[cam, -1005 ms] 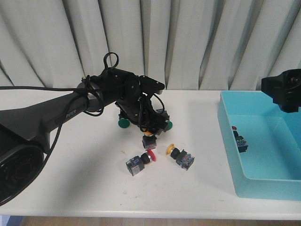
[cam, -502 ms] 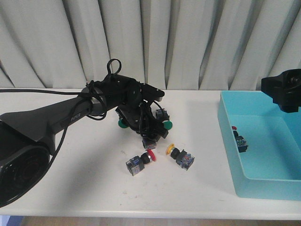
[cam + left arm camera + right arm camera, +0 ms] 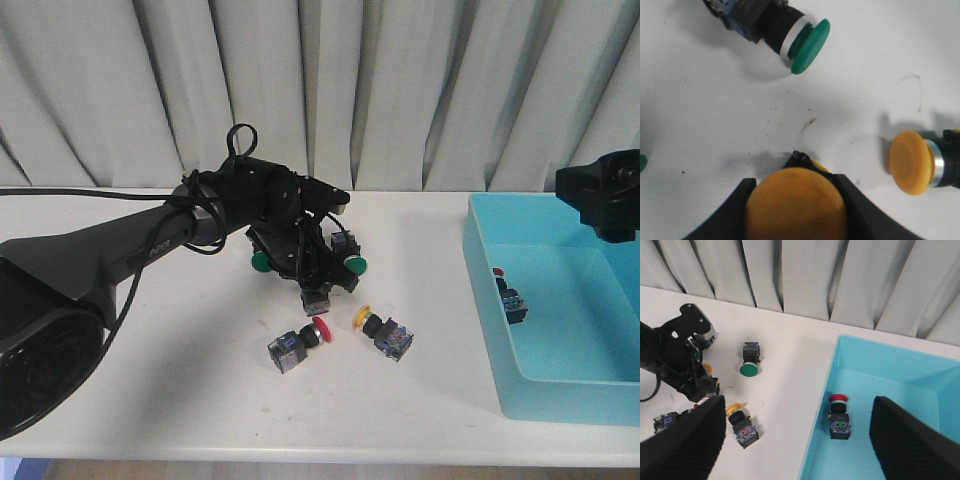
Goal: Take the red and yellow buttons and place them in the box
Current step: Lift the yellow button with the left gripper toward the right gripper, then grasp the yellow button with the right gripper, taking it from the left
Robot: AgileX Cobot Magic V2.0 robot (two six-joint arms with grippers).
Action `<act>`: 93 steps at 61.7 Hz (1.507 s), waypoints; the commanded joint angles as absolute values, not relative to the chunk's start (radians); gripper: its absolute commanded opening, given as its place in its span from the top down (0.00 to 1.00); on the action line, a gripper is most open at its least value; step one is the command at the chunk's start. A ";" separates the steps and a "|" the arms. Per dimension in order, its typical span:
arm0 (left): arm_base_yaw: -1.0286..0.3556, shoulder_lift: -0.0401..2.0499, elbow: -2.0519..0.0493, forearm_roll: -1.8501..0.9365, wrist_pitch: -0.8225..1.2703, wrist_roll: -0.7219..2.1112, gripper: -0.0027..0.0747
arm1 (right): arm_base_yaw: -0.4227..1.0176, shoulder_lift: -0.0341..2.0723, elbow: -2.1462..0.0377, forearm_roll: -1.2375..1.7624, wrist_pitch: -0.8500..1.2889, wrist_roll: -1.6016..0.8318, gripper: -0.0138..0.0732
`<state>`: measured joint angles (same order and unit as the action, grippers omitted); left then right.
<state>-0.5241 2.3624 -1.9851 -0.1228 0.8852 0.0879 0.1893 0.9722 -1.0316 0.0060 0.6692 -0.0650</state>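
- Front: the left gripper (image 3: 316, 288) is down on the table (image 3: 180, 380); a red button (image 3: 302, 342) and a yellow button (image 3: 381, 331) lie near.
- Left wrist: fingers (image 3: 740, 210) clamp a yellow cap (image 3: 796, 204).
- Right wrist: the box (image 3: 900, 385) holds one red button (image 3: 839, 415); the right gripper (image 3: 795, 445) is wide open and empty.

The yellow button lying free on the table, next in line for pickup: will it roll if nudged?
Probably in an arc: the yellow button lies on its side, round cap touching the table. Its blocky body should stop it. It looks stiff and light.
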 commanded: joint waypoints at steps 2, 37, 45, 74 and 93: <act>-0.529 2.235 -2.016 -0.145 0.852 0.081 0.98 | 0.226 0.961 -1.056 0.000 0.603 -0.137 0.17; -0.529 1.852 -2.016 -0.331 1.010 0.081 0.97 | 0.486 1.176 -1.056 -0.121 0.550 -0.269 0.17; -0.529 1.777 -2.016 -0.382 1.015 0.077 0.97 | 0.527 1.212 -1.056 -0.120 0.492 -0.280 0.17; -0.588 1.706 -1.918 -0.480 0.969 0.000 0.97 | 0.552 1.221 -1.056 -0.131 0.357 -0.329 0.17; -0.588 1.712 -1.908 -0.619 0.944 -0.013 0.96 | 0.552 1.222 -1.056 -0.122 0.274 -0.311 0.17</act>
